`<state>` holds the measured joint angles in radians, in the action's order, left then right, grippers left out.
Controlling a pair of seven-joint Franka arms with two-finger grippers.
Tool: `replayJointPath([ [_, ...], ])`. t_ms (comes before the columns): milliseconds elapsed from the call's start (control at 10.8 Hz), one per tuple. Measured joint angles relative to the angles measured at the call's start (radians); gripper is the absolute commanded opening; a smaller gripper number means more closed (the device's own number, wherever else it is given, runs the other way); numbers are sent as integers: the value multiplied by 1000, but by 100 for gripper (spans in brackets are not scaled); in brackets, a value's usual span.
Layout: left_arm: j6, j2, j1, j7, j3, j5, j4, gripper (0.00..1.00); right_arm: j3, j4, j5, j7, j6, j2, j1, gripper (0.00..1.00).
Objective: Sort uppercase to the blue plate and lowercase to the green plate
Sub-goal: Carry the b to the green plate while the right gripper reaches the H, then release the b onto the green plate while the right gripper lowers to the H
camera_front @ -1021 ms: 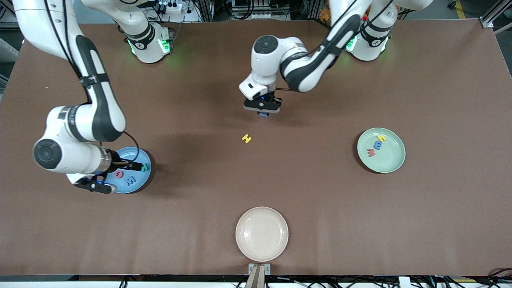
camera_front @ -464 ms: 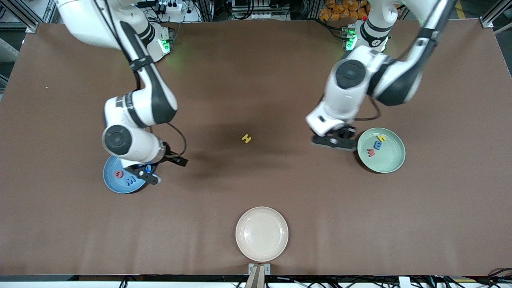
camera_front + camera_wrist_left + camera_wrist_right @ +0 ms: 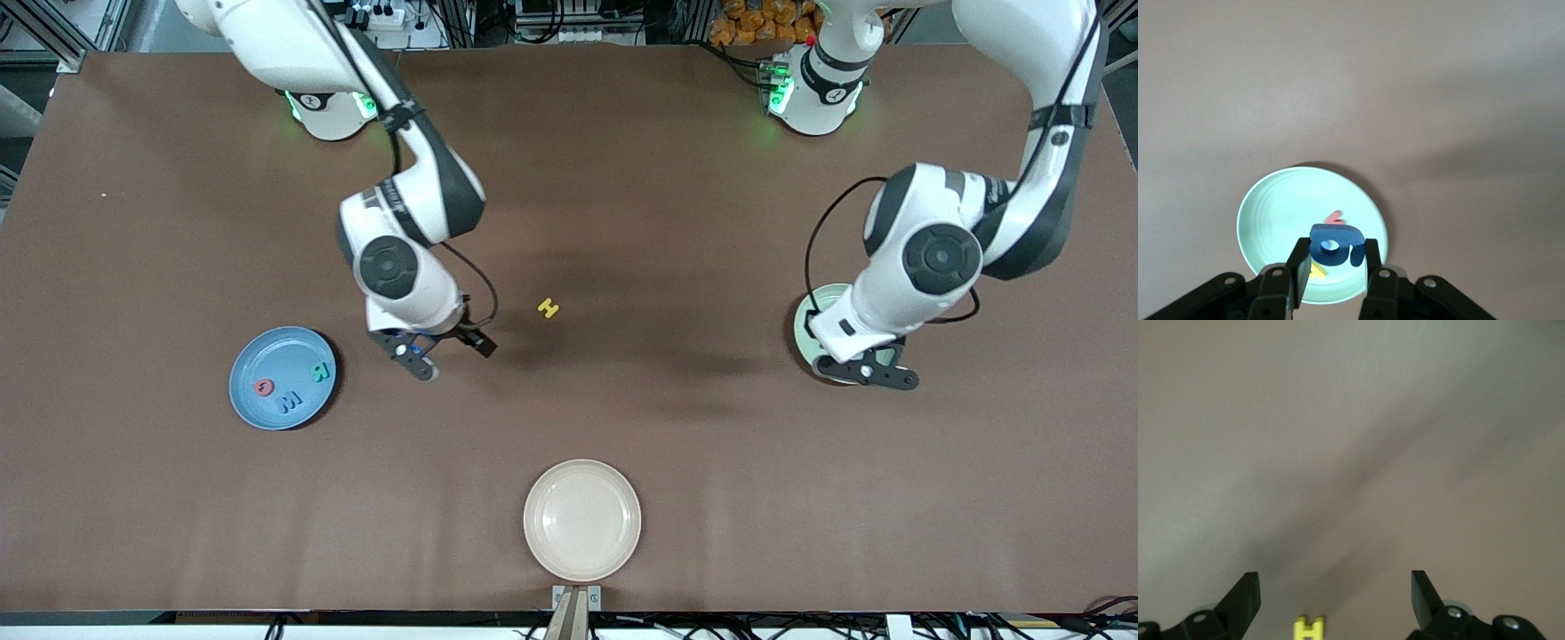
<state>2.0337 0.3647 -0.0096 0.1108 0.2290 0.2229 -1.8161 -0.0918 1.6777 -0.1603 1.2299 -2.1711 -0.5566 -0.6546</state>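
Blue foam g [image 3: 1335, 245], clamped in the left gripper [image 3: 1333, 267] fingers, hangs over the green plate [image 3: 1271, 213] for sorting, while the right gripper [image 3: 1335, 597], fingers spread, lines up on yellow H [image 3: 548, 308].

The table [image 3: 622, 427] is evenly and brightly lit from overhead in the front view, which is sharp throughout. Broad, soft shadows are cast on it under both arms. Green glow is spread around the two bases. Both wrist views are paler and hazy, crossed by diffuse shadow bands, and the yellow H [image 3: 1308, 629] between the right gripper's [image 3: 1335, 600] fingers is blurred.
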Motion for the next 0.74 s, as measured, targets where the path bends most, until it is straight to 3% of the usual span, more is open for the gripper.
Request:
replayJointPath([
  [93,4,30,0,-2,-14,0,0,4,0,3,-1,64,-46,-31,-34,100],
  [279,4,67,-1,-2,-36,0,-9,52,0,6,-3,165,-139,-91,-83,100],
  [371,4,74,-1,-2,-48,0,-24,59,0,6,-3,196,-166,-113,-104,100],
  [464,3,76,-1,-2,-59,0,-39,75,0,6,-4,216,-177,-125,-127,100],
  [557,1,76,-1,-2,-66,0,-47,100,0,7,-7,232,-186,-131,-153,100],
  [743,-12,72,-1,-2,-70,0,-44,100,0,14,-9,260,-215,-132,-191,100],
])
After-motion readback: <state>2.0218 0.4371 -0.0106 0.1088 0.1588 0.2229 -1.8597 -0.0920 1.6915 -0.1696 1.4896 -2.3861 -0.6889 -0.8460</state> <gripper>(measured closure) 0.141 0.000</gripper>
